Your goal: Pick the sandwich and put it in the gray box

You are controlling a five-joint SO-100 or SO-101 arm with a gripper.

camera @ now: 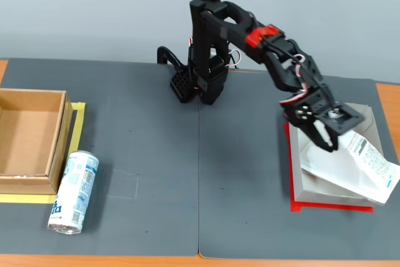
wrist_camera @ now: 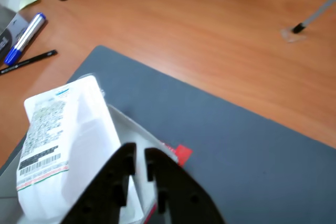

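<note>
The dark gray mat (camera: 187,173) covered most of the table under the claw. Off to the claw's left in the fixed view sat a brown cardboard box (camera: 28,139) with a blue-and-white drink can (camera: 74,192) lying near it. The gray box (camera: 319,182) was right below the claw (camera: 328,137), and the sandwich (camera: 359,167) lay tilted in it, one end poking over the rim. Jaws looked nearly pressed together on nothing, just beside the packet.

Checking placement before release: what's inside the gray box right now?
The sandwich lies tilted in the gray box, one corner overhanging the right wall in the fixed view. The gripper hangs over its inner end. Anything beneath the packet is covered.
</note>
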